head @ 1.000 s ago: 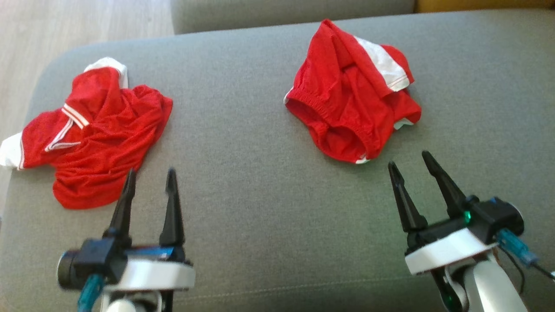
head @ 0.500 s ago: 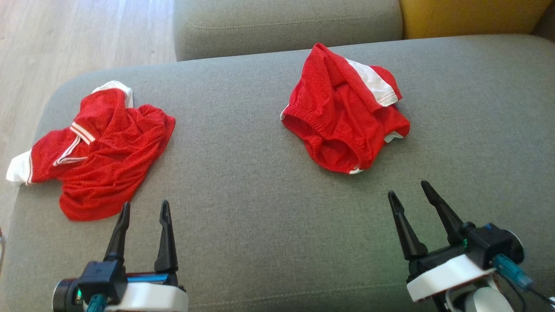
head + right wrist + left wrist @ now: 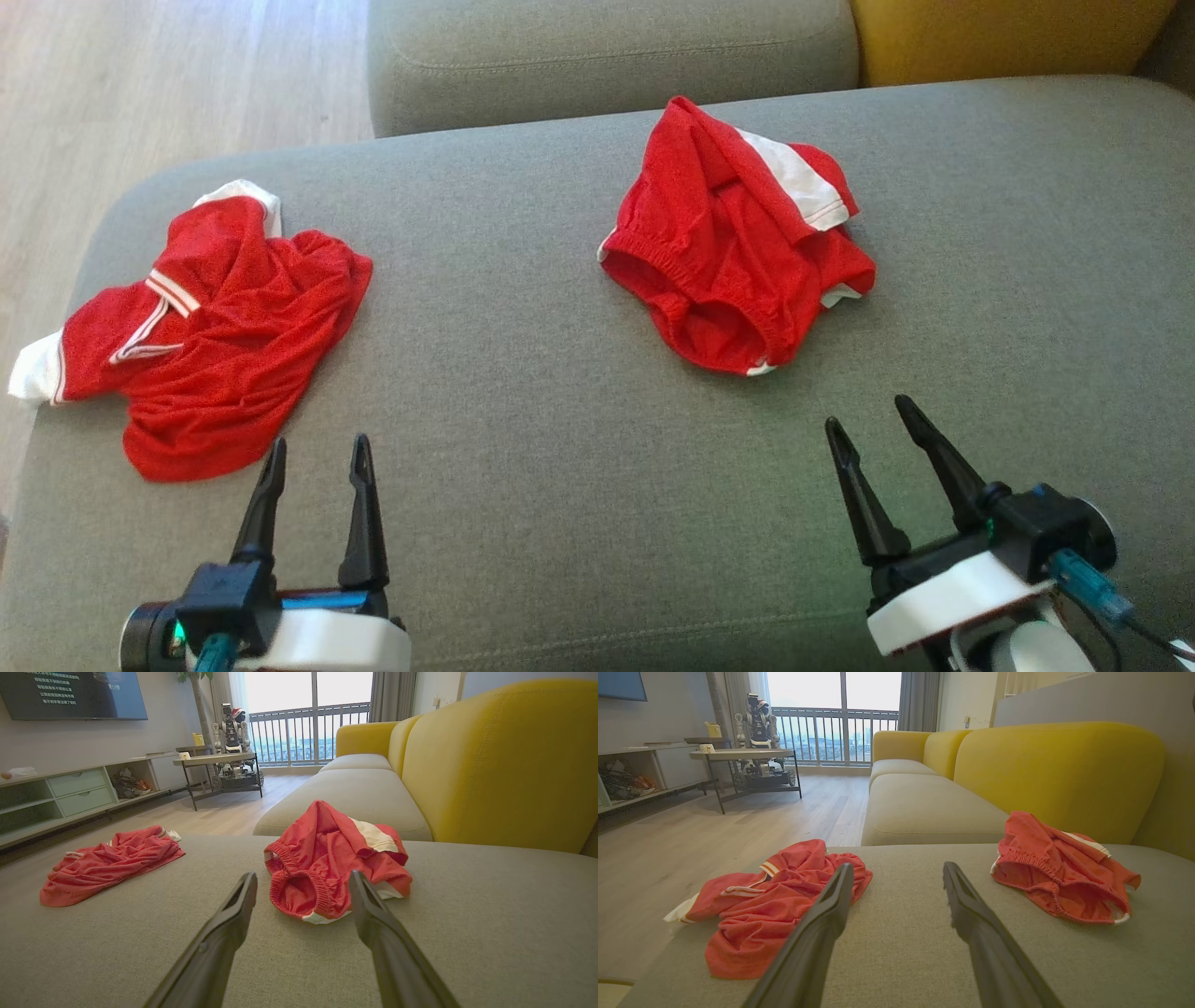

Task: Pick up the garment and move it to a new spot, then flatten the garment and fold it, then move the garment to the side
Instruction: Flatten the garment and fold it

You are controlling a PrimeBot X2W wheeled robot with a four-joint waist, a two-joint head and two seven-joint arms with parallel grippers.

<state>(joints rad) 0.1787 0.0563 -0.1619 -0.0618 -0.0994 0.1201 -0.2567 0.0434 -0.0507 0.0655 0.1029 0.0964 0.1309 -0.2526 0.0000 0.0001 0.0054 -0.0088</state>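
- Garment candidates: two red pieces lie on the grey sofa seat. The red shorts are crumpled at upper centre-right of the head view, waistband opening toward the robot. The red shirt is bunched at left, one white sleeve at the seat's edge.
- At lower right, the right claw has its fingers apart and empty. It is aimed at the shorts, near but not touching.
- At lower left, the left claw has its fingers apart and empty, tips just beside the shirt's lower edge.
- Step judged: approach for the first pick-up. Which piece is meant cannot be told.
- To do it well: descend on a raised fold or the elastic band, pinch several layers, and lift clear before carrying.
- Against a second ago: the camera has tilted, so both garments sit lower in frame and more of the yellow backrest shows. The heaps are unchanged and the claw spread is the same.
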